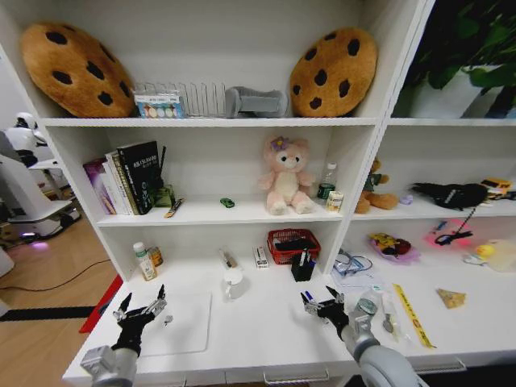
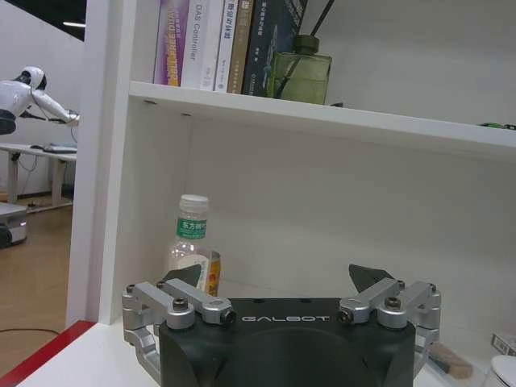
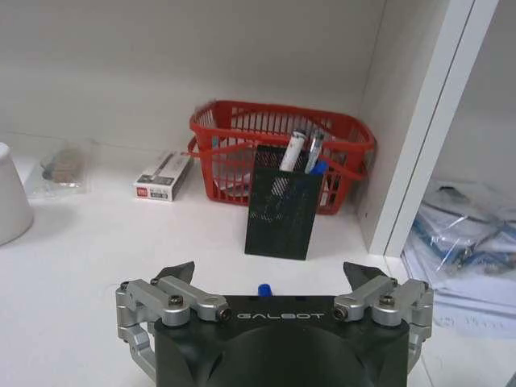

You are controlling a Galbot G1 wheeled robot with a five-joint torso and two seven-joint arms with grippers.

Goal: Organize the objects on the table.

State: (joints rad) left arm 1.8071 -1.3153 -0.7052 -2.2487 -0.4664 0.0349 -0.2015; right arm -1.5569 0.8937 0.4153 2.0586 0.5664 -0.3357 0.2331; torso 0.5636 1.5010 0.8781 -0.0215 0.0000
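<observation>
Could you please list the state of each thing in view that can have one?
Left gripper: open, empty, above the white table.
Right gripper: open, empty, in front of the pen cup.
Pen cup: upright, pens inside.
Red basket: upright, behind the pen cup.
White mug: upright.
Plastic bottle: upright, capped.
White board: flat.
</observation>
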